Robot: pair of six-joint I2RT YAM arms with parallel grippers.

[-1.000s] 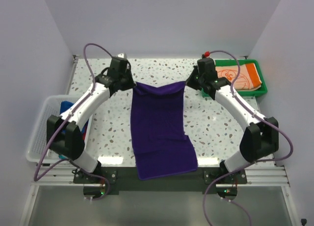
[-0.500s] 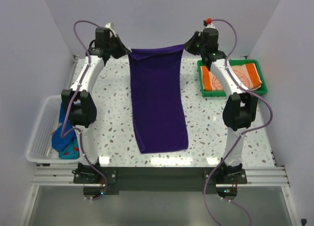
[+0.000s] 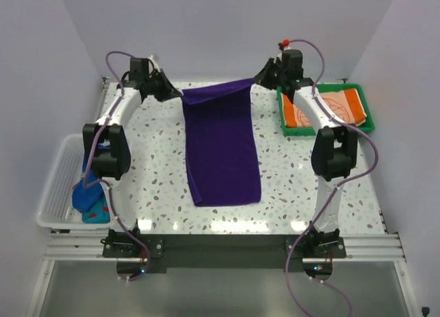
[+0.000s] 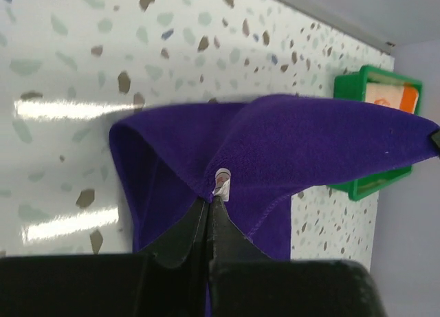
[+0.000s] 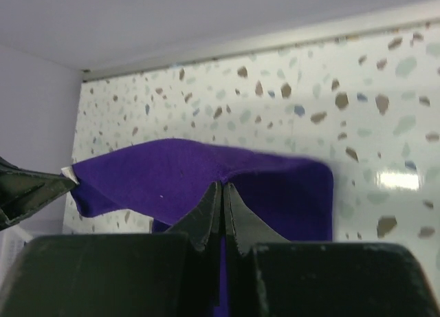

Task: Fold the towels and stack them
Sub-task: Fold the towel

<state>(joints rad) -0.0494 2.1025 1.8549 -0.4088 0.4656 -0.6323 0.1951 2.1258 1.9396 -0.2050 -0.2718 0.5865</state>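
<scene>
Now left tool (image 3: 179, 95) and right tool (image 3: 256, 80), clamped on towel (image 3: 223, 152) corners beside tray (image 3: 369, 119), have spread it for folding.

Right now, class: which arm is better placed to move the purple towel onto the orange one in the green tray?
Probably the right: the right gripper, shut on the purple towel, is nearest the green tray; the left gripper grips the opposite corner.

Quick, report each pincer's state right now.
Left pincer: shut on the purple towel, at a far corner.
Right pincer: shut on its other far corner.
</scene>
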